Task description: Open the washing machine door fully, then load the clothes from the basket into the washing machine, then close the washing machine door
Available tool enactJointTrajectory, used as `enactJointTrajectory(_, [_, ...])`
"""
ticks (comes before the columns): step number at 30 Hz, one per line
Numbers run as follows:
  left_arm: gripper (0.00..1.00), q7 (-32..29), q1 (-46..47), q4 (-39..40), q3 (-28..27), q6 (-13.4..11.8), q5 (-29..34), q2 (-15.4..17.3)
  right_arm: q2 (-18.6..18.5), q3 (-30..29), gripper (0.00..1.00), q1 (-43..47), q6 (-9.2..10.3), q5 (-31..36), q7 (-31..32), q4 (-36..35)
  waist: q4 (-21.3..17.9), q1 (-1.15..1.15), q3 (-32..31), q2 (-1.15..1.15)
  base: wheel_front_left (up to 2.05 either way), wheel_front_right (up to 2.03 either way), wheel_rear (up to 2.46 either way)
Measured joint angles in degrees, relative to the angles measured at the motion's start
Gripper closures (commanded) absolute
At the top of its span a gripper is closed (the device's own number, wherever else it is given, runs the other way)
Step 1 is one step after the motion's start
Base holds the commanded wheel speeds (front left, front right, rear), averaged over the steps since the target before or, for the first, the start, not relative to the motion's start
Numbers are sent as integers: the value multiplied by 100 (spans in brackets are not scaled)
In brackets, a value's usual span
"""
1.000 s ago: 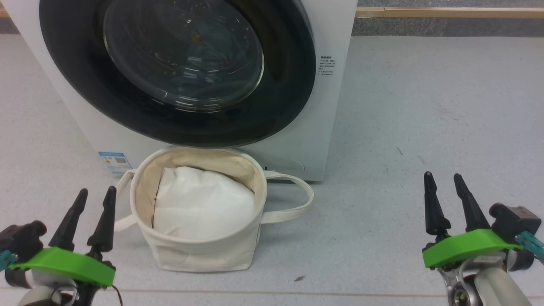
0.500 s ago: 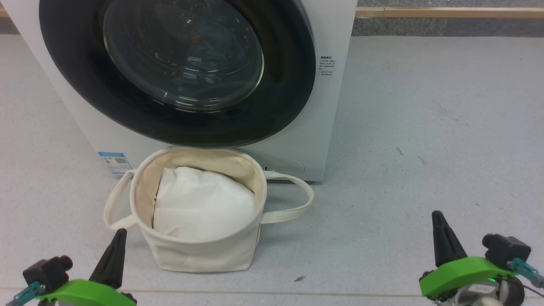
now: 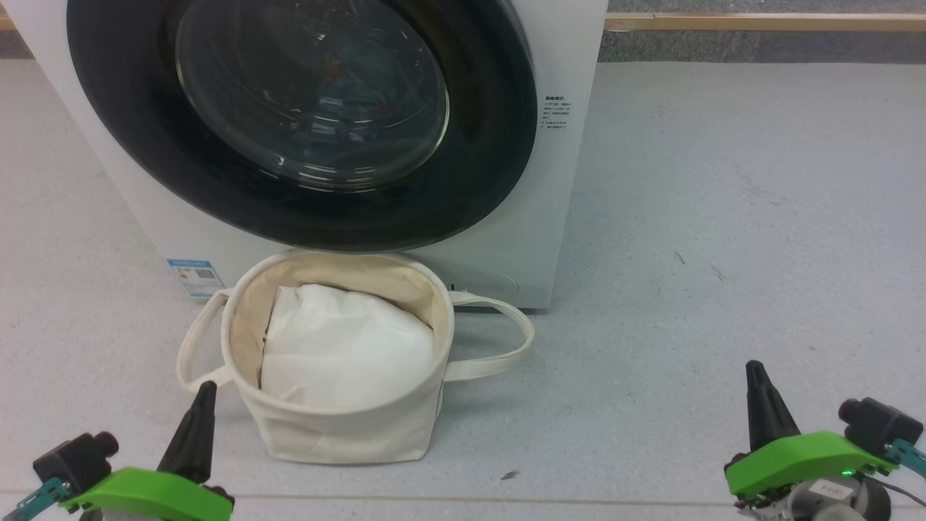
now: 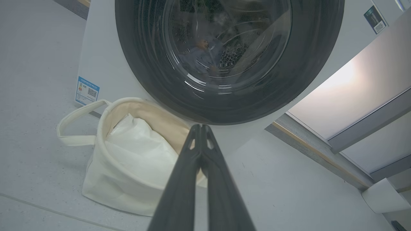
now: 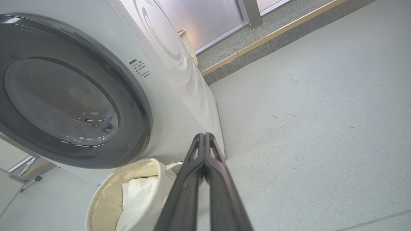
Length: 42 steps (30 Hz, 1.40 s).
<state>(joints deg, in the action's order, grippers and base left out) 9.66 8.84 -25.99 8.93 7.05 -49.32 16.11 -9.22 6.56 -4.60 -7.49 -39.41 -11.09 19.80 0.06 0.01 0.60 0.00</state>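
Nearest, the left gripper (image 3: 204,394) and right gripper (image 3: 758,376) hover low over the floor (image 3: 687,217) on either side of the basket (image 3: 340,434), each with jaws pressed shut on nothing. Between them, the basket holds a plain white cloth (image 3: 340,347). Just behind it, the door (image 3: 130,159) sits flush against the washer (image 3: 539,210). Through the glass, the clothes (image 4: 200,53) show dimly inside the drum as pale blue fabric flecked with orange. By that, loading and closing look done. The garment looks light, soft and limp, and is best pinched at a bunched fold. The door looks stiff and glossy, likely slick, and is best pulled at its rim's edge.
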Motion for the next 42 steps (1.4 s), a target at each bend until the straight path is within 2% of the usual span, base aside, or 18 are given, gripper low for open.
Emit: enactJointTrajectory(42, [100, -665, -82, 442, -572, -49, -1774, -557, 285, -579, 100, 0, 0, -2194, 708, -118, -3, 0, -27, 0, 0, 0, 0])
